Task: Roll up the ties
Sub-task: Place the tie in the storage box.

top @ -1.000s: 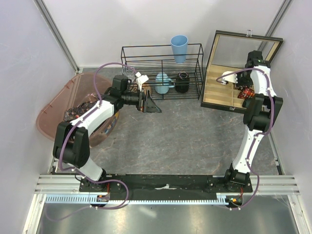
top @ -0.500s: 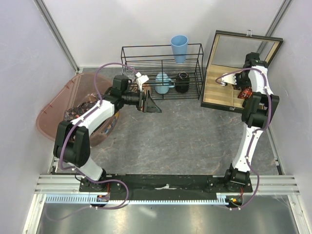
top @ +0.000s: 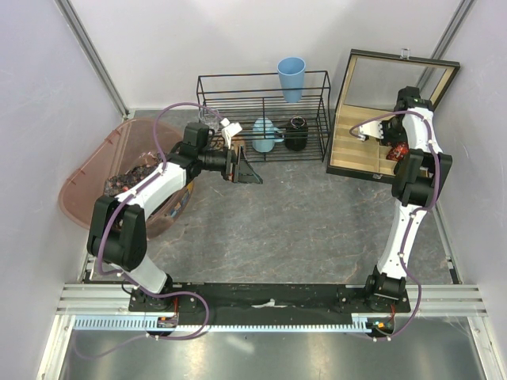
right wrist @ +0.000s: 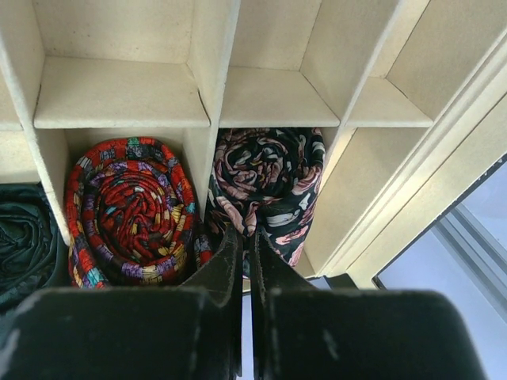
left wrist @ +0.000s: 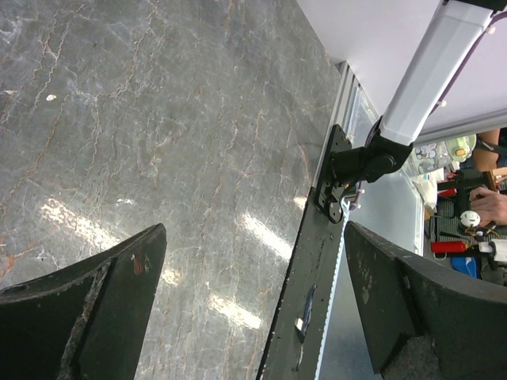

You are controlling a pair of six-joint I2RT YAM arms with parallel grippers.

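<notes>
Three rolled ties sit in the compartments of a wooden box (top: 355, 146). In the right wrist view they are a red patterned coil (right wrist: 131, 210), a dark floral coil (right wrist: 265, 182) and a dark green one (right wrist: 22, 237) at the left edge. My right gripper (right wrist: 247, 233) is shut, and its tips touch the lower edge of the floral coil. More ties (top: 127, 178) lie loose in the pink tub. My left gripper (top: 242, 168) hovers over the table beside the tub. It is open, with nothing between its fingers (left wrist: 103, 301).
The translucent pink tub (top: 83, 182) stands at the far left. A black wire rack (top: 264, 119) at the back holds a blue cup (top: 291, 77), a teal item and a dark jar. The box lid (top: 400, 75) stands open against the back right wall.
The right arm has moved slightly down over the box, its gripper still shut. The left arm has not moved.
</notes>
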